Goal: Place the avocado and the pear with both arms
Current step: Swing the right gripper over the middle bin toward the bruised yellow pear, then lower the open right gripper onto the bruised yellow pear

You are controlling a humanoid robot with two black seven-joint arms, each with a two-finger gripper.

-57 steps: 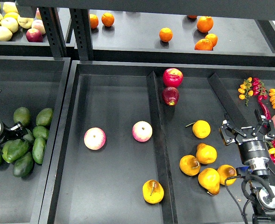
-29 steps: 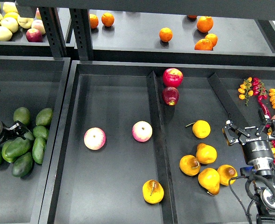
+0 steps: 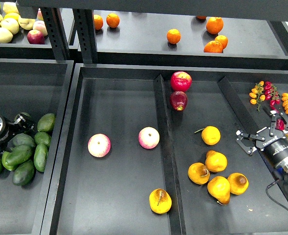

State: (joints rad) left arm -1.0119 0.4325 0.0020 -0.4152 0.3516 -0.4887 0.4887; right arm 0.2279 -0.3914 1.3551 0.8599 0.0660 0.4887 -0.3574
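Dark trays hold pears (image 3: pixel 217 172) beside the spread right pincer (image 3: pixel 262 133), left pincer (image 3: pixel 24 121) unclear

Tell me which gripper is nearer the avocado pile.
Left. The left gripper sits at the top edge of the avocado pile; the right gripper is far across the bins, beyond the pears.

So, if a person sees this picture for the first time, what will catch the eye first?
Probably the golden pears clustered in the right compartment, bright against the dark tray, with one stray pear lying alone in the middle compartment. Next, the two pink apples side by side there, and the green avocados heaped at far left beside the left tool.
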